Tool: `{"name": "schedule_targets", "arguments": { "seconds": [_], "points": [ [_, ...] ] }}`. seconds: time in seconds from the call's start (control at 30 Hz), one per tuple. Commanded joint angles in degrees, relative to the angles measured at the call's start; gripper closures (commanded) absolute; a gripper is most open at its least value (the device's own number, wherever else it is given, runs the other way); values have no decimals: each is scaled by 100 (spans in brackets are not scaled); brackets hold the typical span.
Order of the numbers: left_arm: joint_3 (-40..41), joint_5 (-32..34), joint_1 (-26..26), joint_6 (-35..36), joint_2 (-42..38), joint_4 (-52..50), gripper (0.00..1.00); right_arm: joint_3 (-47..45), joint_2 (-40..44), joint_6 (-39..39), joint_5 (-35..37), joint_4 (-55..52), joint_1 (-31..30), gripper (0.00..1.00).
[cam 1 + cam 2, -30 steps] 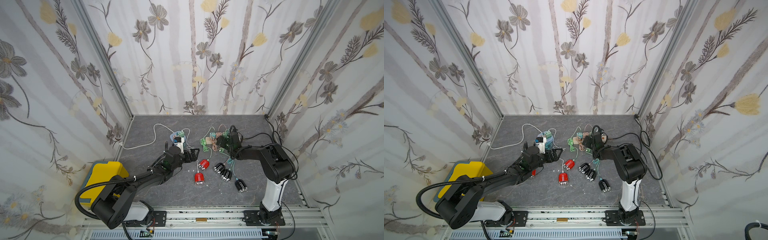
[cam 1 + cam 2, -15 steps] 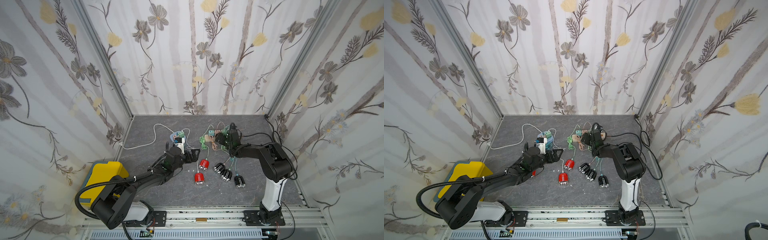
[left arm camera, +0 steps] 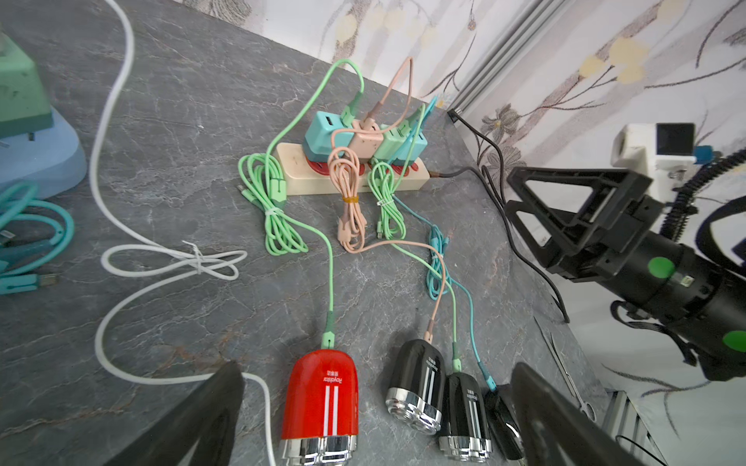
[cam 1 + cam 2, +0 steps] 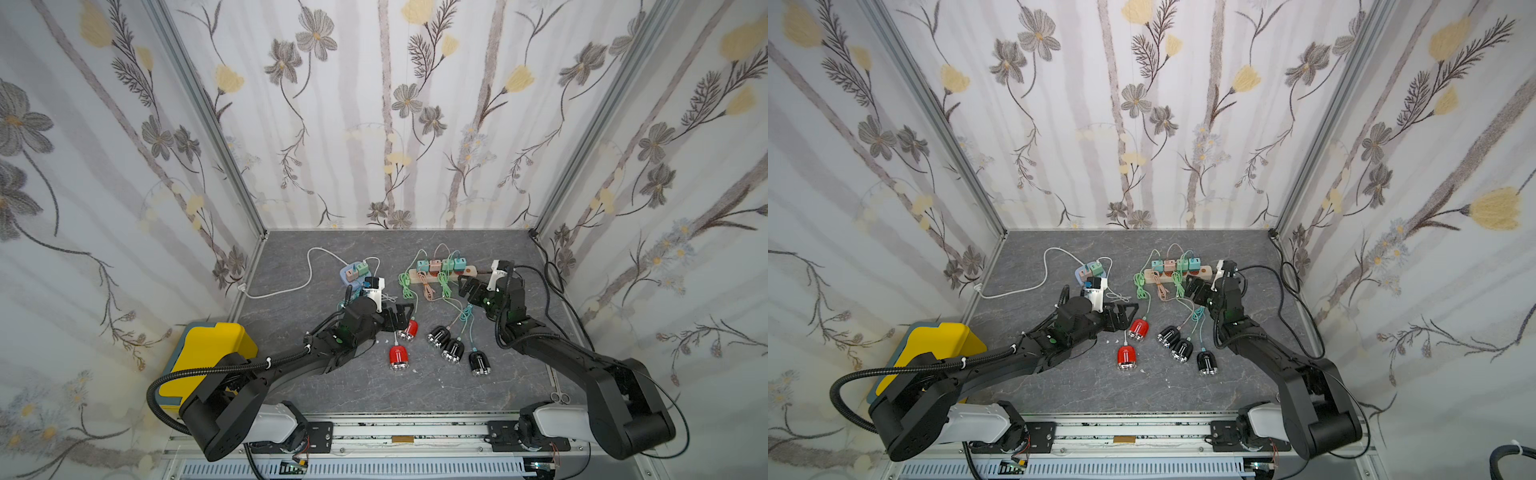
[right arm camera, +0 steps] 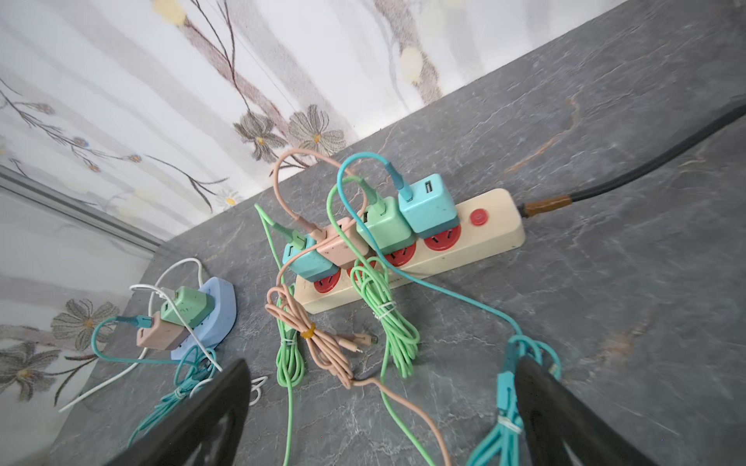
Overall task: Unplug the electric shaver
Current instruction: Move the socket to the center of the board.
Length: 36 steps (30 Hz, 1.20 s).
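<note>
I see the left gripper (image 4: pixel 400 314) low over the floor, jaws spread wide and holding nothing, just left of a red shaver (image 4: pixel 408 329) that lies mid-floor. A green cable (image 3: pixel 331 282) is plugged into that shaver's far end. A second red shaver (image 4: pixel 397 359) lies nearer, with three black shavers (image 4: pixel 454 350) to the right. The right gripper (image 4: pixel 471 291), jaws likewise spread and empty, hovers beside the right end of the cream power strip (image 4: pixel 467 272), which carries four chargers (image 5: pixel 428 205).

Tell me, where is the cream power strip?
In both top views the cream power strip lies toward the back of the table, on the robot's right, just right of the blue socket hub.
</note>
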State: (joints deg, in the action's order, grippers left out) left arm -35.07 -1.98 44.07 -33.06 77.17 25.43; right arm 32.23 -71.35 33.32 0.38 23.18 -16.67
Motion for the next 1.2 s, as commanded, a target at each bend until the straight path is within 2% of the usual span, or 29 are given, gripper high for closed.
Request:
{"name": "schedule_targets", "arguments": {
  "seconds": [0.0,0.23,0.47,0.67,0.83,1.17],
  "points": [
    [-186,89,115,-114,203,-179,0,-219,742,-302,36,-579,49,0],
    [-951,-118,190,-605,1284,70,0,-890,2140,-401,187,-1156,111,0],
    [-2531,-81,166,-702,2802,-558,0,-1408,3056,-677,329,-1224,120,0],
    [-3821,256,113,-707,3866,-1348,0,-1159,3082,-513,228,-1841,137,0],
    [-4758,534,9,-579,4524,-1905,0,-1117,3013,-50,33,-1633,147,0],
    [-5696,497,-256,-364,5305,-2123,0,-1100,3049,-451,-109,-1509,139,0]
  ]
}}
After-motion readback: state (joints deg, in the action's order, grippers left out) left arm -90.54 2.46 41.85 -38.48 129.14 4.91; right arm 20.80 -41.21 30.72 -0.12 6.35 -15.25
